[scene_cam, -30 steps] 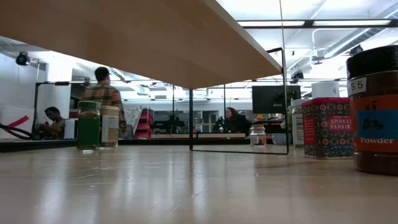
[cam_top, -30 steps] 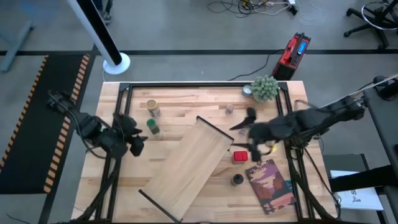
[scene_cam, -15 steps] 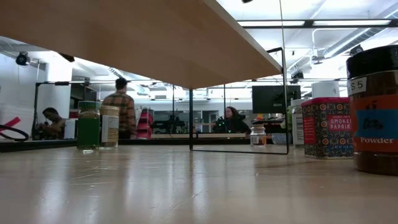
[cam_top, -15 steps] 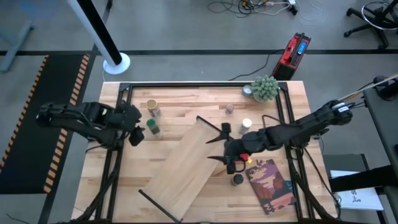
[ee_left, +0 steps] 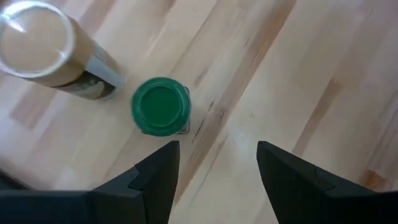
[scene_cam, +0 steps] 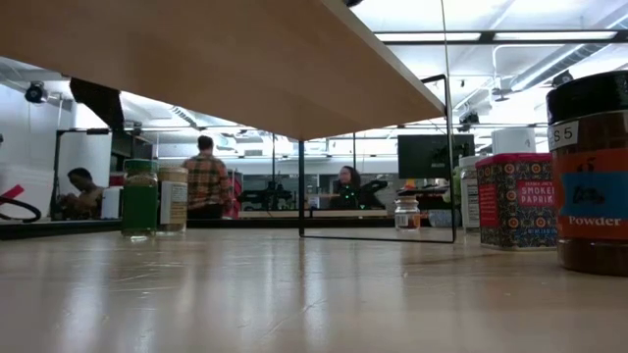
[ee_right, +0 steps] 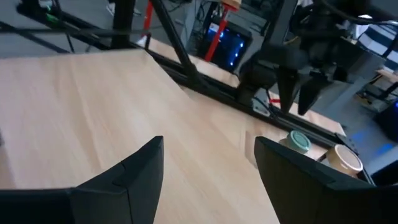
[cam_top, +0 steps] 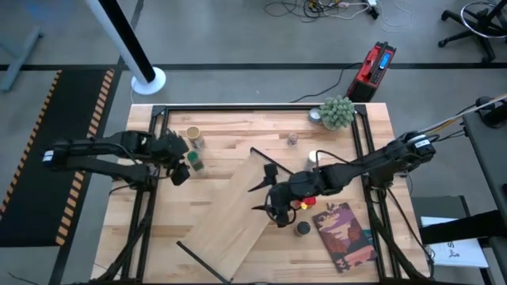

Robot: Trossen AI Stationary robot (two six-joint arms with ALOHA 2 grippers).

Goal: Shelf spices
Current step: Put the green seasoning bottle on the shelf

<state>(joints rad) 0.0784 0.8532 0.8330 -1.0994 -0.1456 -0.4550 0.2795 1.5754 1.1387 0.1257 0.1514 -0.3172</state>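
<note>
Robotics lab: cables (cam_top: 333, 8), monitor (scene_cam: 420, 155).

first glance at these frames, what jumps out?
The long pale shelf lying diagonally across the middle of the table, with the right gripper open over its right edge beside the red paprika tin. At the table's left, the left gripper hangs open just short of the green-topped jar, with the tan-topped jar beside it.
</note>
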